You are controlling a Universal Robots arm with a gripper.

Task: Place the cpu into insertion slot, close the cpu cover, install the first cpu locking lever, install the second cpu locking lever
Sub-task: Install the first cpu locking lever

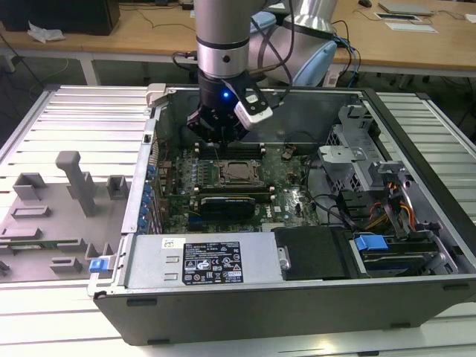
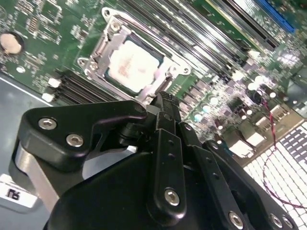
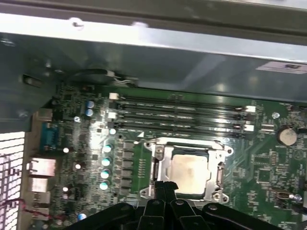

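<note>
Your black two-fingered gripper (image 1: 221,141) hangs inside the open grey metal computer case (image 1: 416,134), low over the green circuit board (image 1: 290,178). In both wrist views its fingers are pressed together with nothing between them, so treat it as closed and empty.

The small flat square cpu (image 2: 132,67) with the silvery-beige metal top already lies in the square black insertion slot (image 1: 225,177). The thin silvery metal cpu cover (image 2: 98,52) looks to be folded down around the chip, with the chip showing through its cut-out middle. From these views I cannot tell you whether either locking lever is latched.

The relation to watch is this. In the exterior view the socket lies just beside the fingertips, towards the exterior view's right and a little nearer the camera, so the tool stands off the far left corner of the socket rather than over its centre. In the first wrist view the closed tips (image 3: 165,184) sit at the socket's edge, on the side opposite the row of long black memory slots (image 3: 177,112). The chip (image 3: 189,172) lies between the tips and those slots.
</note>
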